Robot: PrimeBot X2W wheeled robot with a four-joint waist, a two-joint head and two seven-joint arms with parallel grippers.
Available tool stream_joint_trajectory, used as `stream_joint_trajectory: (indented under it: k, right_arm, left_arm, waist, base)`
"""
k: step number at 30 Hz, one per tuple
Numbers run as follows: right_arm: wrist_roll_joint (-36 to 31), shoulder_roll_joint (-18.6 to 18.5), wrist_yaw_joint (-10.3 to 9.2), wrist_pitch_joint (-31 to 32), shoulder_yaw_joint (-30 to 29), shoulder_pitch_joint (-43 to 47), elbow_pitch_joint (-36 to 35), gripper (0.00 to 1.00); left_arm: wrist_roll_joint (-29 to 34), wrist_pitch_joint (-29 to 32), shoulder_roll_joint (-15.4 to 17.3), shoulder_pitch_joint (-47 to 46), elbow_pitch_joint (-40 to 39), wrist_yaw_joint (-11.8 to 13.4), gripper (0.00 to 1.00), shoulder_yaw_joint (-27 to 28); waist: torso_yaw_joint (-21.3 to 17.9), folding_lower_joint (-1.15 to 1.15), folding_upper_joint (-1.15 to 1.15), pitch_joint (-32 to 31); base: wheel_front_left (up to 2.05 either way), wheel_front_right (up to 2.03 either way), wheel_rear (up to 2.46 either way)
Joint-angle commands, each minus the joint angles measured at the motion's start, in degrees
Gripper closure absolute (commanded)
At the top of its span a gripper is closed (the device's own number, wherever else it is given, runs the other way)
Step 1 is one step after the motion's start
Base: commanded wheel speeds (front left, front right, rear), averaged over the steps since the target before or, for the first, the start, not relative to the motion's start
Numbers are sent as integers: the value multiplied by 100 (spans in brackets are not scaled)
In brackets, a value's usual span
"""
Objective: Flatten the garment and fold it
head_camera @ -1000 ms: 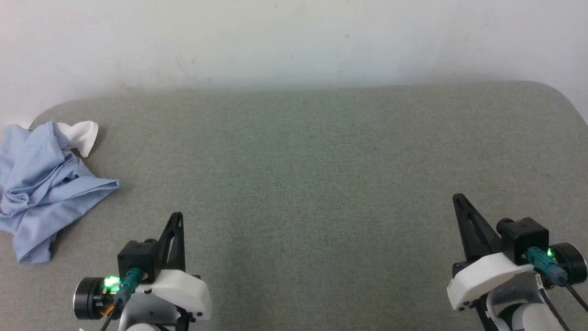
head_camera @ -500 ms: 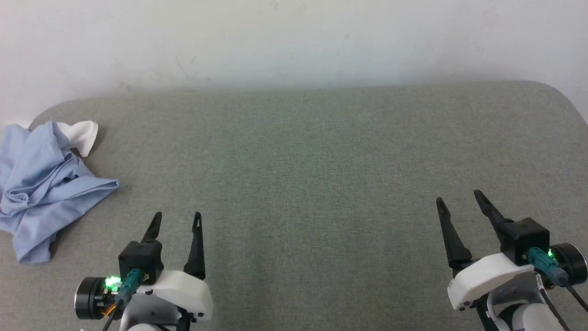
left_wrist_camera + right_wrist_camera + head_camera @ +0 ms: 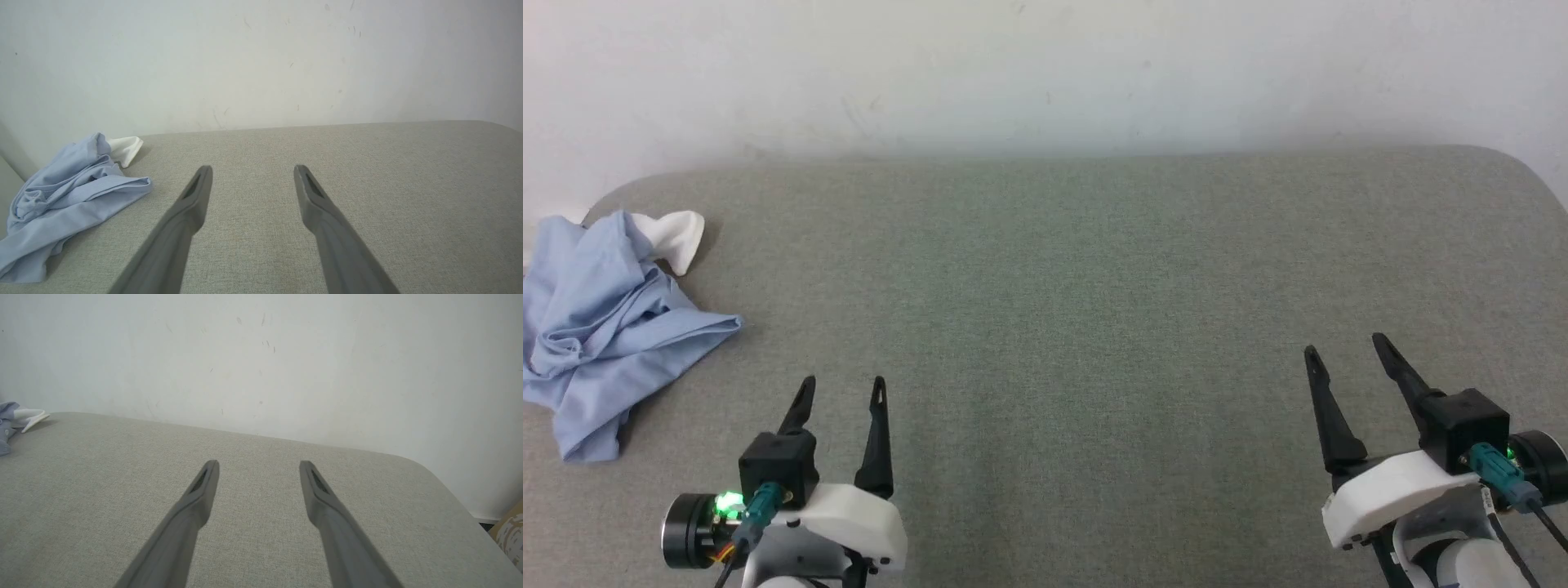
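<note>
Light blue and thin, the garment is a crumpled shirt of soft cloth with a white collar poking out at its far edge. It lies heaped at the far left end of the grey woven-fabric tabletop, close to the white wall and well apart from both my arms. I judge it light and limp: it will sag and drag its folds along when lifted. A single pinch would only raise a bunch, so it wants two holds set apart along one edge. The long fold running toward me on its right side looks the easiest place to get under, and the collar is a firmer landmark for finding the shoulders. My left fingers stand spread wide, tips apart, hovering over bare tabletop to the right of the heap, gripping nothing and touching nothing. My right fingers are spread just as wide over the opposite end of the tabletop, likewise empty. No flattening or folding has begun.
</note>
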Motion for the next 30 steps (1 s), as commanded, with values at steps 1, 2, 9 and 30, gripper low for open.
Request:
stream_joint_trajectory:
  k: [1, 2, 9, 30]
  right_arm:
    - [8, 4, -2, -54, -3, 63, -27, 0]
    - [5, 5, -2, -66, -1, 69, -31, 0]
    - [-16, 6, -3, -150, 13, 113, -37, 0]
    - [-6, 10, -5, -401, 53, 205, 2, 0]
  left_arm:
    - [-58, -59, -1, 46, 16, 75, 0, -13]
    - [-60, -71, -1, 49, 17, 81, 0, -16]
    - [-71, -155, -1, 88, 19, 122, 0, -24]
    - [-67, -406, -2, 208, -9, 214, 0, -64]
  waist:
    - [19, 0, 0, -3]
    - [35, 0, 0, -5]
    - [177, 0, 0, -23]
    - [837, 0, 0, -53]
  base:
    - [0, 0, 0]
    - [0, 0, 0]
    - [0, 0, 0]
    - [0, 0, 0]
